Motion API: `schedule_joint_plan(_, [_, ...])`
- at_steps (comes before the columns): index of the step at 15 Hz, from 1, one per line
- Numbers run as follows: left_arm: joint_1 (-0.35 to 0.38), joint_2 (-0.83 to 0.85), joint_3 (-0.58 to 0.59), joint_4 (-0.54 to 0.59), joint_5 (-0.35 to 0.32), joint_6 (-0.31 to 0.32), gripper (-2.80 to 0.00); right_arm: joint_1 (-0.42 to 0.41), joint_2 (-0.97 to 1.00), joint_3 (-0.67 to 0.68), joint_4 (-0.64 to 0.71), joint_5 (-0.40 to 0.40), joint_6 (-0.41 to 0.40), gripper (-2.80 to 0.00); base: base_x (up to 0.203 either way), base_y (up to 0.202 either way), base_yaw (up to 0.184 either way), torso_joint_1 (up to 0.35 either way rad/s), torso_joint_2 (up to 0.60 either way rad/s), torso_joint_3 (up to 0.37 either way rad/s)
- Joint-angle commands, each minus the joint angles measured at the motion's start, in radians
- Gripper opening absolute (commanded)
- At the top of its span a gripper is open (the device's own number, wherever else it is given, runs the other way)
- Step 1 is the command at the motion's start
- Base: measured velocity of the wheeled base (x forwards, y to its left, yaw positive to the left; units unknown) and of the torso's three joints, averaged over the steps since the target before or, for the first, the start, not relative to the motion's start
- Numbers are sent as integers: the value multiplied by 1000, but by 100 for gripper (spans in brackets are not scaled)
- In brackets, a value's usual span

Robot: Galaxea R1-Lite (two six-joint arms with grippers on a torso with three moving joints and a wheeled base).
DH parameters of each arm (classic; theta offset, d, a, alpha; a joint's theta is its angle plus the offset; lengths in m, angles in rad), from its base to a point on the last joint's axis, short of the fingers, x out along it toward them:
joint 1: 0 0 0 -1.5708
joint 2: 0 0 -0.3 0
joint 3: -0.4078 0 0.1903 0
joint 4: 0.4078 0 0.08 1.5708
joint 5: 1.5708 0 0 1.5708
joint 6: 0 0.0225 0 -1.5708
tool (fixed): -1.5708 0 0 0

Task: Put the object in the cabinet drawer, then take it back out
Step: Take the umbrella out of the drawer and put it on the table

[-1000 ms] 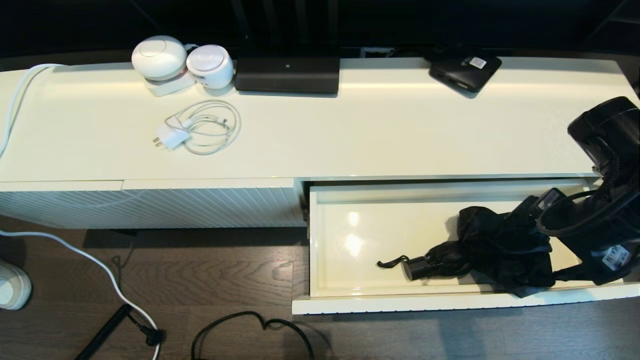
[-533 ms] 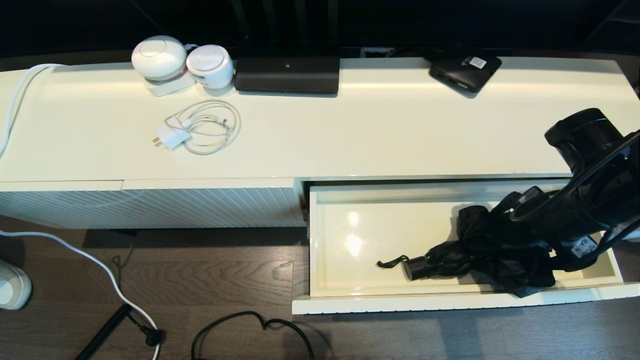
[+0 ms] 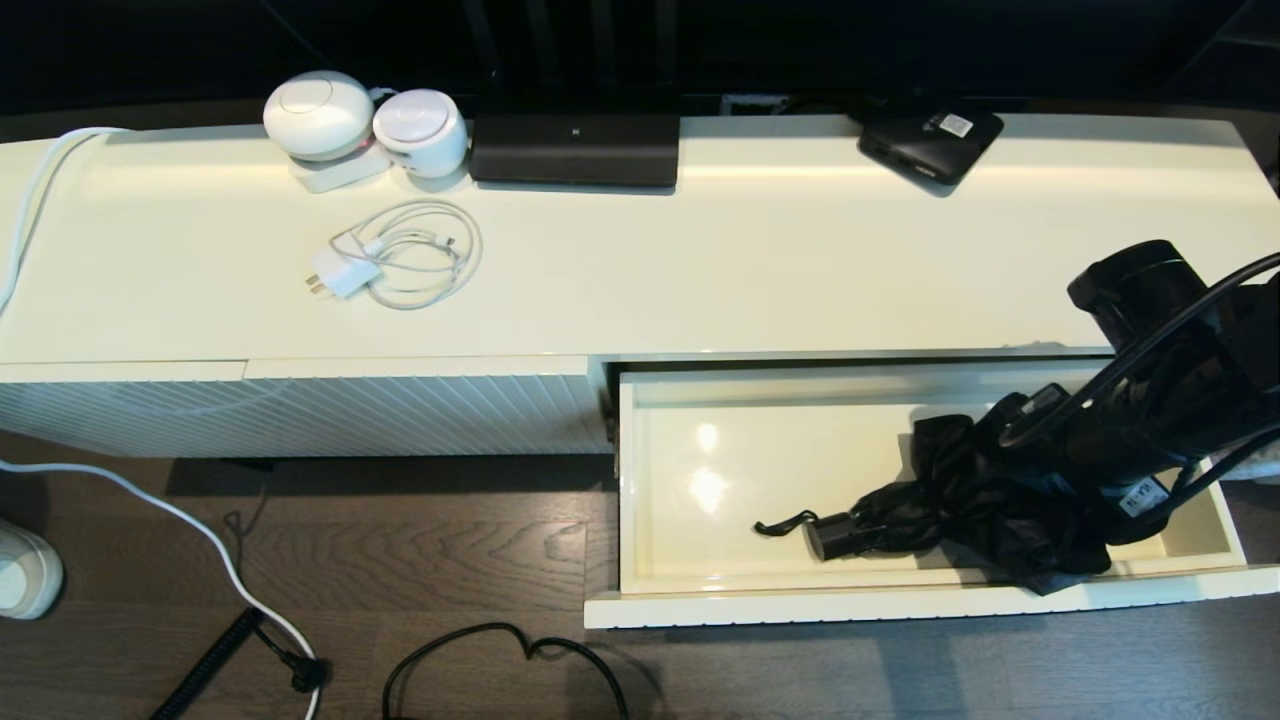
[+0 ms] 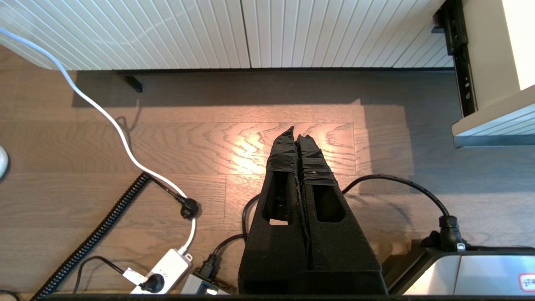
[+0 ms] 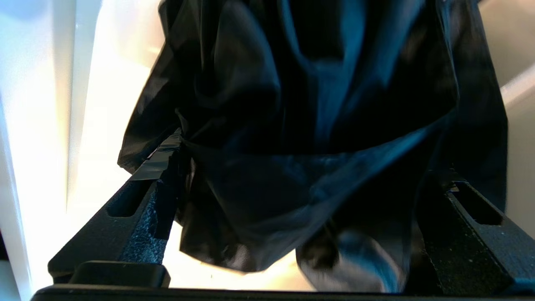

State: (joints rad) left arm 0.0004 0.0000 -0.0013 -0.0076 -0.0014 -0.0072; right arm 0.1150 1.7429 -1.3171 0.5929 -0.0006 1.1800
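We find the left gripper (image 4: 299, 133) parked above the floor, fingers pressed together, empty. The cabinet drawer (image 3: 700, 585) stands pulled out; the umbrella (image 3: 960, 500) lies inside, right of centre. The right gripper (image 5: 301, 175) straddles its fabric, fingers spread wide, not clamped.

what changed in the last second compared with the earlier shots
The right claw moved left and down into the open drawer, and now straddles the umbrella fabric with its fingers spread. The umbrella, the drawer and the left claw, shut above the floor, kept still.
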Motion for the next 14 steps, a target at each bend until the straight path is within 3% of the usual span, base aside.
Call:
schedule_joint_plan(1, [1,0,1,0,0,0,-280,-12,17,10,-5,5,5,0,0,0,0,0,0,0])
schedule_joint_plan(7, [0,0,0,0,0,0,-280,-28,43,20,-33,17,4,0,0,0,0,0,0,0])
schedule_joint_plan(8, [1,0,1,0,0,0,-280,-28,52,24,-34,19,4,-280,0,0,0,0,0,0])
schedule_joint_plan(14, [1,0,1,0,0,0,-280,-24,40,22,-29,27,5,-280,0,0,0,0,0,0])
